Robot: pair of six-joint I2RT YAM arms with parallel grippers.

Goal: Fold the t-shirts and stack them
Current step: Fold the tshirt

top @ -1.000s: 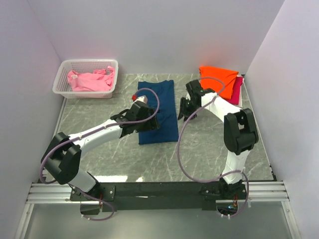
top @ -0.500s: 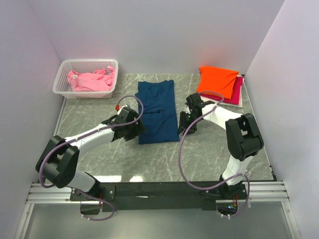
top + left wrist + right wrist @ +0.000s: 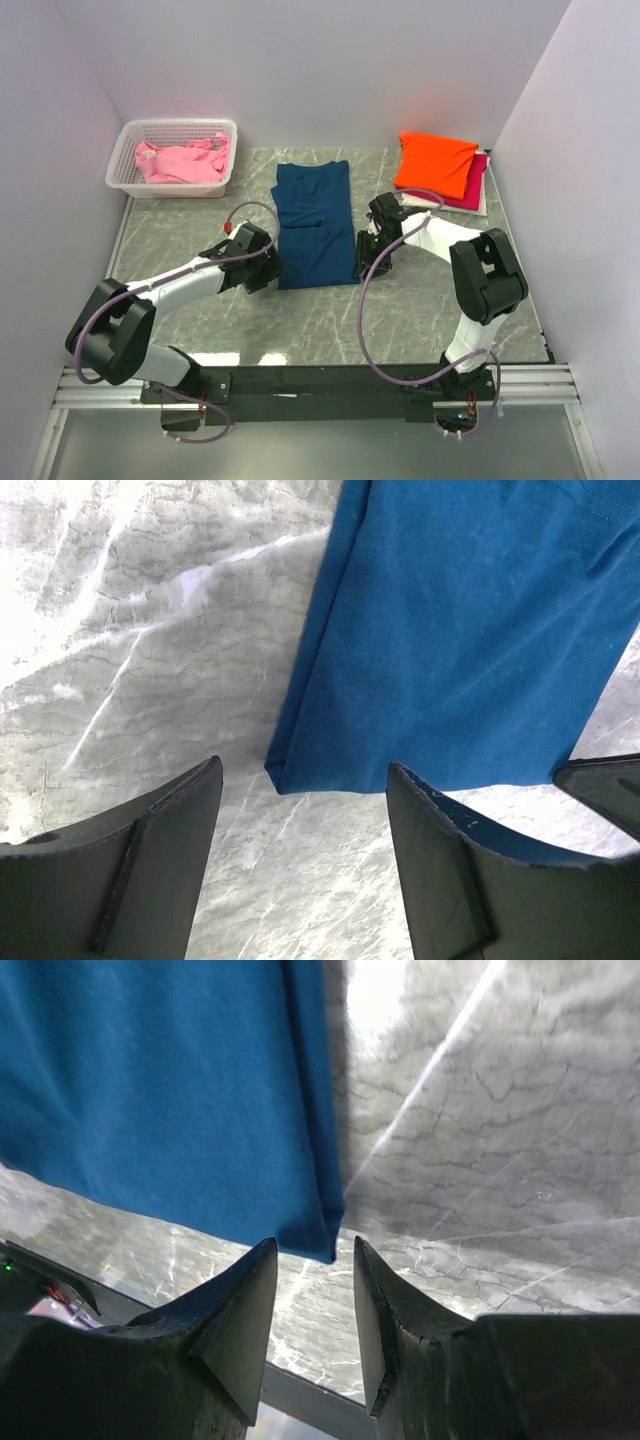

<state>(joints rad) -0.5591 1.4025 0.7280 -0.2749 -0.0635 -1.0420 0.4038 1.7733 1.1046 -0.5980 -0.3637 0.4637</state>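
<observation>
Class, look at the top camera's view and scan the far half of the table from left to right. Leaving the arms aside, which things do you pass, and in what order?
white basket holding the pink t-shirt → navy t-shirt folded into a long strip → folded orange t-shirt

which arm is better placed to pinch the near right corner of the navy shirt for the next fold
Right. The right gripper is at that corner of the navy t-shirt, with its open jaws on either side of it. The left gripper sits at the near left corner, across the shirt's width.
</observation>
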